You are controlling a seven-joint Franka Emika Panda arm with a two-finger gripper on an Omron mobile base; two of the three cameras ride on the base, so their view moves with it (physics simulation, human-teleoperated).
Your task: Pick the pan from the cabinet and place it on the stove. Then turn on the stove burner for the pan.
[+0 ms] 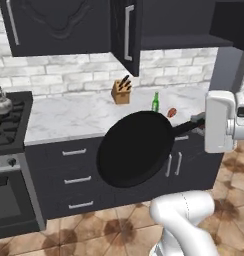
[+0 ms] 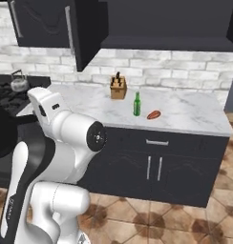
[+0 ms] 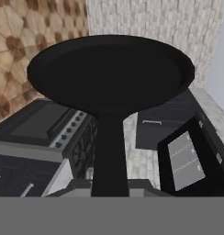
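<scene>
— One pan (image 1: 135,148), black and round, hangs in the air in front of the lower drawers, tilted so its inside faces the left base camera. It touches no surface.

— What holds it?

— The gripper (image 1: 198,121), clamped on the far end of the long handle. In the hand view the handle runs straight up from between the finger tips to the pan bowl (image 3: 111,73).

— Where is the stove (image 1: 9,125)?

— At the left end of the worktop (image 1: 69,117), well apart from the pan. A small silver kettle (image 1: 1,102) sits on its grates, towards the back. The knobs line its front edge.

— And the cabinet (image 1: 59,22)?

— Up on the wall above the worktop. One door (image 1: 127,32) stands swung out, edge-on to the left base camera, its silver bar handle showing.

— Anything on the worktop?

— Near the back edge a knife block (image 2: 118,87). Closer to the front edge, a green bottle (image 2: 136,105) stands upright, and just beside it lies a small reddish thing (image 2: 153,115), too small to name.

— Does the right base view show the pan?

— A dark curve of it at the left edge (image 2: 4,136), behind the white arm.
</scene>
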